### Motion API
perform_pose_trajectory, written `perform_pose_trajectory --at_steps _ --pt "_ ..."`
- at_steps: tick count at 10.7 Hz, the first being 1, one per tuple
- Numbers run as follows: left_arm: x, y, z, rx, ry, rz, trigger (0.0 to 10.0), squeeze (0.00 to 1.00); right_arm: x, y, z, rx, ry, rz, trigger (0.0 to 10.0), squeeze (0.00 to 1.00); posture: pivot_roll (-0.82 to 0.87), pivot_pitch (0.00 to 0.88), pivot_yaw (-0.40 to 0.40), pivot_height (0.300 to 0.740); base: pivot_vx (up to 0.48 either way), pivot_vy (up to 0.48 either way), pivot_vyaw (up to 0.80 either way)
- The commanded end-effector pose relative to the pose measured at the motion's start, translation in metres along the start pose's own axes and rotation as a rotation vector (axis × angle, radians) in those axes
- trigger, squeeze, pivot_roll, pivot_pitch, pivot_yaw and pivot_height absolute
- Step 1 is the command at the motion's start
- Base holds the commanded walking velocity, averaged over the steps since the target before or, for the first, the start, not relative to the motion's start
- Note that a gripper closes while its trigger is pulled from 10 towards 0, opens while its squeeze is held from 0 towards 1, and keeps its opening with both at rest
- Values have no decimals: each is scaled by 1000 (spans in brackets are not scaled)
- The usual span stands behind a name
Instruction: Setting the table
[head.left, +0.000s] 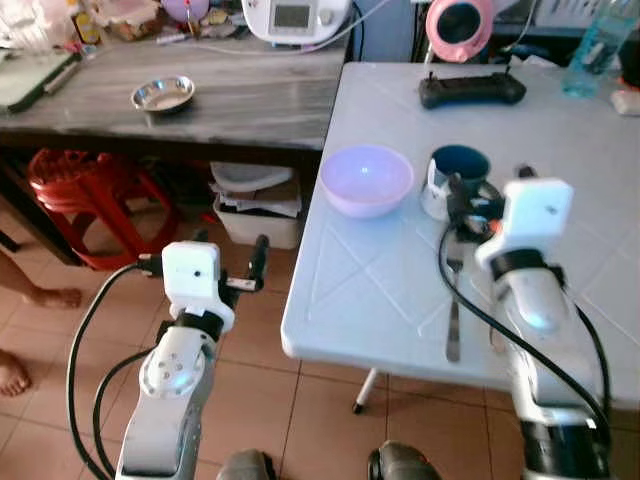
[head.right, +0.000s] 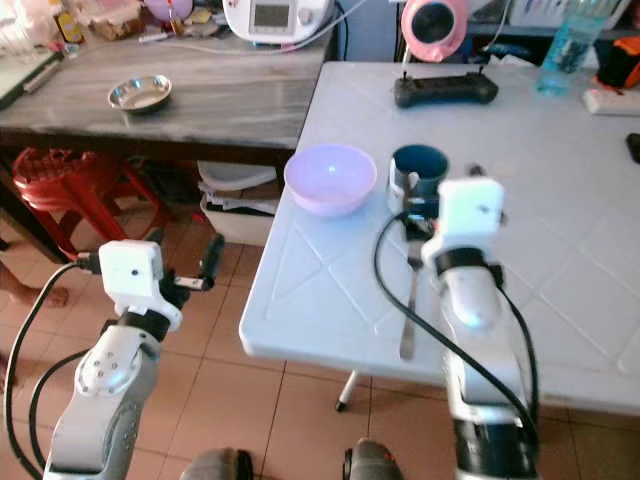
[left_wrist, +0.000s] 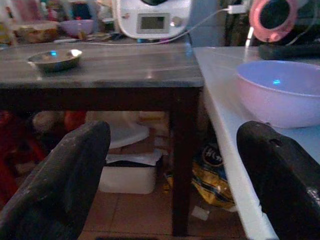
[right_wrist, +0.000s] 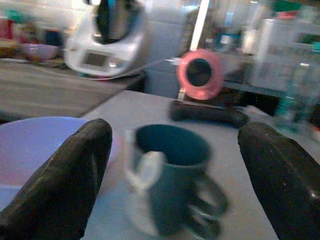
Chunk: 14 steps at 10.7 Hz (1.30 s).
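A lilac bowl (head.left: 366, 178) stands near the left edge of the white table (head.left: 380, 300). Right of it is a dark blue mug (head.left: 458, 168) with something white against its side. A metal utensil (head.left: 453, 310) lies in front of the mug, pointing toward the table's front edge. My right gripper (right_wrist: 175, 132) hovers open just in front of the mug, which sits between its fingers' line of sight, untouched. My left gripper (left_wrist: 172, 145) is open and holds nothing, off the table's left edge and above the tiled floor, facing the dark wooden table.
A dark wooden table (head.left: 250, 110) at the left carries a steel dish (head.left: 163, 94) and a white appliance (head.left: 295, 15). Beneath it are a red stool (head.left: 80, 185) and boxes (head.left: 258, 205). A black controller (head.left: 472, 90), pink round object (head.left: 459, 25) and bottle (head.left: 595, 50) stand at the back. A person's bare feet (head.left: 40, 297) are left.
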<state>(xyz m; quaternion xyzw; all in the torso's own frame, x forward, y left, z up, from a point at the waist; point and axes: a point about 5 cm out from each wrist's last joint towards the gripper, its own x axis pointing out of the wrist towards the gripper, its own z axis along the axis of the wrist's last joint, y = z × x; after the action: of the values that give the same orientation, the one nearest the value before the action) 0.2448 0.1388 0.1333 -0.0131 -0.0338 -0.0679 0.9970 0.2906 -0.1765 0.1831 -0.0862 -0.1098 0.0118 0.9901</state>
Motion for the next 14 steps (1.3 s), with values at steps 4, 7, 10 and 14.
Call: perform_pose_trajectory --at_steps 4,7,10,14 --pt "-3 10 1 28 16 47 10000 0 33 27 13 -57 -50 348 10000 0 8 138 69 740 0 0 0" --pt "-8 10 0 15 44 38 10000 0 52 45 16 -176 -13 571 10000 0 24 169 89 740 0 0 0" --pt "-10 8 1 14 63 23 10000 0 68 55 11 -336 43 724 10000 0 36 194 98 740 0 0 0" --pt "-13 8 1 5 81 23 10000 0 77 54 1 -433 149 762 0 0 44 204 93 740 0 0 0"
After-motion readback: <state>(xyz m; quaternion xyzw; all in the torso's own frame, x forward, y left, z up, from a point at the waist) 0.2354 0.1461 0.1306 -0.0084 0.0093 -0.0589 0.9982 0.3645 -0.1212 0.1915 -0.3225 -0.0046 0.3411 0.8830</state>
